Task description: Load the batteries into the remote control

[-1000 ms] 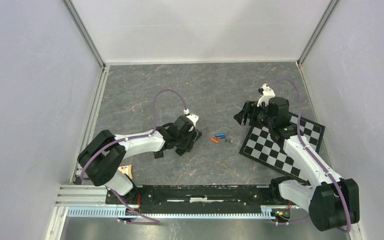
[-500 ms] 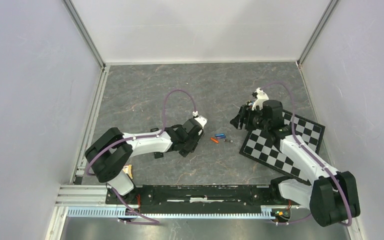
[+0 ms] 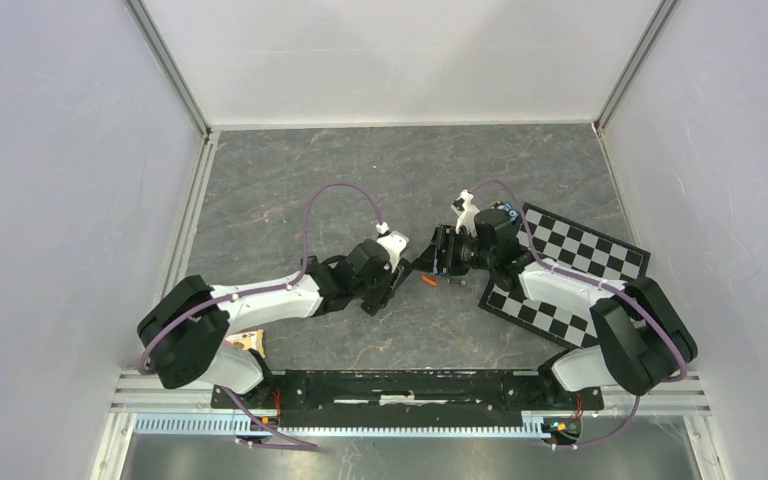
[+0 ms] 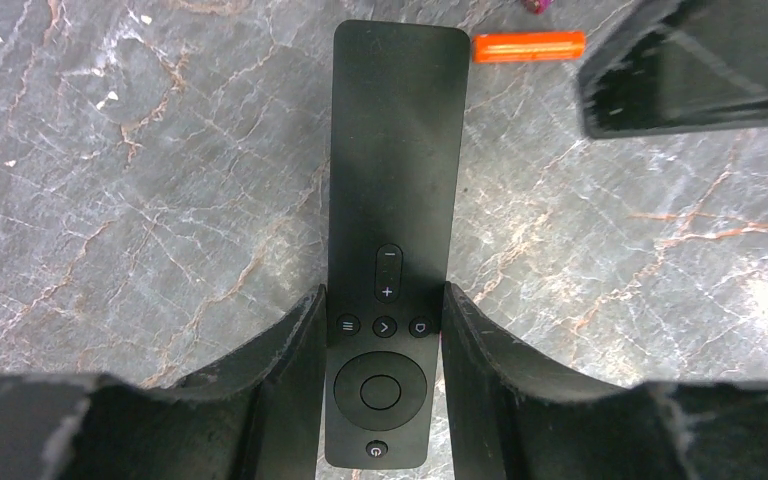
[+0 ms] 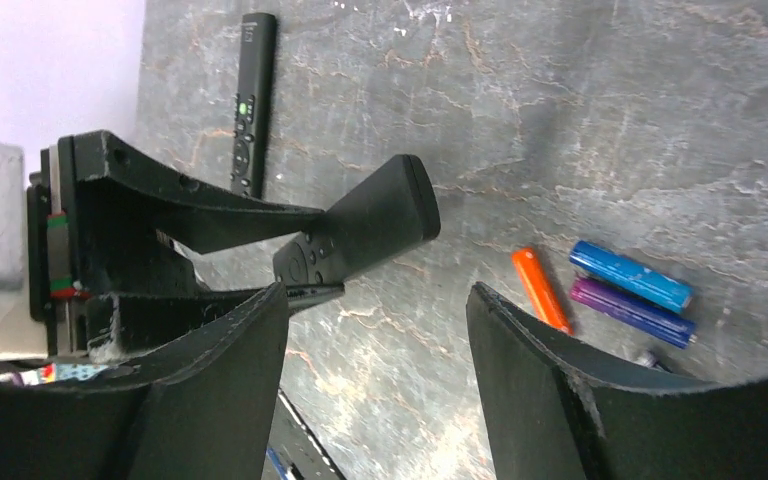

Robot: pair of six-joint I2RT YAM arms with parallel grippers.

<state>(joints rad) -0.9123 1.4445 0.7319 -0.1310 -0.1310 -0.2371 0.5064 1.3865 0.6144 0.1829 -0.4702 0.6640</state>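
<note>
**Right gripper swung in to centre**

Top view: it now sits just beside left gripper; orange battery lies on table near both.

Left wrist: fingers pinch remote by its long edges, buttons up; orange battery just past its far end.

Right wrist: jaws spread, nothing between; remote tilted off the surface; orange battery, blue battery and purple battery lie close together; second remote well apart.

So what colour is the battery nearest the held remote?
Orange. The small orange cylindrical battery shows best in the left wrist view.
</note>
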